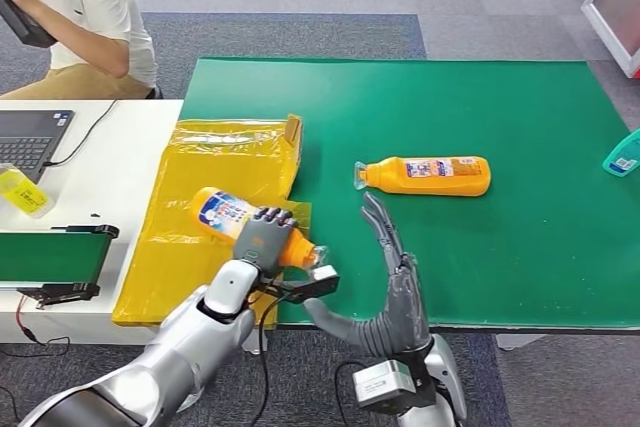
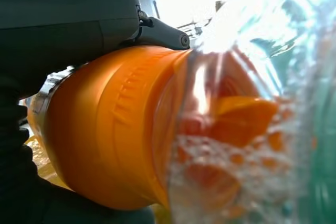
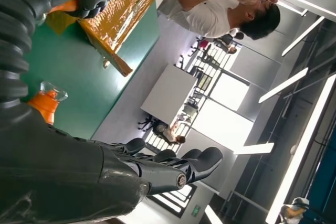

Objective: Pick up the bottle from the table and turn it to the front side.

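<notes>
The left hand grips an orange bottle around its shoulder, fingers wrapped over the top, and holds it tilted just above the crumpled yellow plastic bag at the near left of the green table. The bottle's blue and white label faces up and its cap end points toward the right hand. The left wrist view adds what the head view cannot: at close range the orange bottle has ridges on its shoulder, and its cap is sheathed in clear, crinkled plastic wrap, with the dark palm pressed along the body.

The right hand holds nothing; its fingers are straight, slightly spread and pointing upward and away, near the table's front edge, close to the held bottle's cap but apart from it. The right wrist view shows those fingers extended together against the room beyond.

Farther out, a second orange bottle lies on its side on the green surface, clear cap toward the left. The right wrist view catches its cap end and, beyond the table, a person in a white shirt with an arm raised. In the head view the person sits at the far left behind a white desk with a laptop. A teal object sits at the table's right edge.
</notes>
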Robot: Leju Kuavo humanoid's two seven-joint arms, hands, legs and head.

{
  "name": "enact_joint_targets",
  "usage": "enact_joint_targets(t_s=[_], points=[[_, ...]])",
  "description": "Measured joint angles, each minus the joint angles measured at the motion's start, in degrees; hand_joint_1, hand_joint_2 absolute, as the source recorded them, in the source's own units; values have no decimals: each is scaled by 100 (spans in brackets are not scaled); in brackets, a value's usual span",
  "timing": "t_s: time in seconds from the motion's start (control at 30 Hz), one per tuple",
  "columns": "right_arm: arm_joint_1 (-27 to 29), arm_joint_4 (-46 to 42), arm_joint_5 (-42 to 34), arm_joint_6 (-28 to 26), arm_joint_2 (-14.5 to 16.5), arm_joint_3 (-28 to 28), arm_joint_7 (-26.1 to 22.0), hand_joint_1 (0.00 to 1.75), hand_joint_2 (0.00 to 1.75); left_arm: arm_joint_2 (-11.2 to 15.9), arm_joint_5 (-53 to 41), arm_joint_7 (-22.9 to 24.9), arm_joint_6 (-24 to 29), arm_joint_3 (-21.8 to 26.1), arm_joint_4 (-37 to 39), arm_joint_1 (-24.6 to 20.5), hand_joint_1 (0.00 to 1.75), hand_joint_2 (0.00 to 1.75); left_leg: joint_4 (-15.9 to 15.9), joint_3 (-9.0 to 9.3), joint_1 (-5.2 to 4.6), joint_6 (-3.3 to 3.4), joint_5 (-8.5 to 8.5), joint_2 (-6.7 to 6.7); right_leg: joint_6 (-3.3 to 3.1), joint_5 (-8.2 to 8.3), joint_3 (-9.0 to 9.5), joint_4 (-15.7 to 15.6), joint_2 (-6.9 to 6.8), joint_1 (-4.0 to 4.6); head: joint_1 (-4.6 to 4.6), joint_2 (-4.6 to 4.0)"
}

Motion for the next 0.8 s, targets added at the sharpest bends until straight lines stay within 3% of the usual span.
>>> enact_joint_targets(t_s=[0.23, 0.53, 0.8], points=[[56, -43, 5, 23, 0, -4, 69, 0, 175, -93, 68, 82, -188, 686, -4, -3, 175, 175, 0, 1, 0, -1, 1, 0, -1, 0, 1, 0, 1, 0, 1, 0], [179, -307, -282, 314, 2, -8, 155, 0, 175, -87, 250, -179, -397, 2330, -116, -144, 175, 175, -3, 19, 0, -7, 4, 1, -7, 3, 14, 1, 2, 1, 1, 0], [331, -332, -364, 431, 13, 2, 85, 0, 175, -85, 30, -262, -376, 3002, -214, -189, 175, 175, -5, 33, 0, -10, 7, 2, -12, 6, 25, 1, 3, 1, 1, 0]])
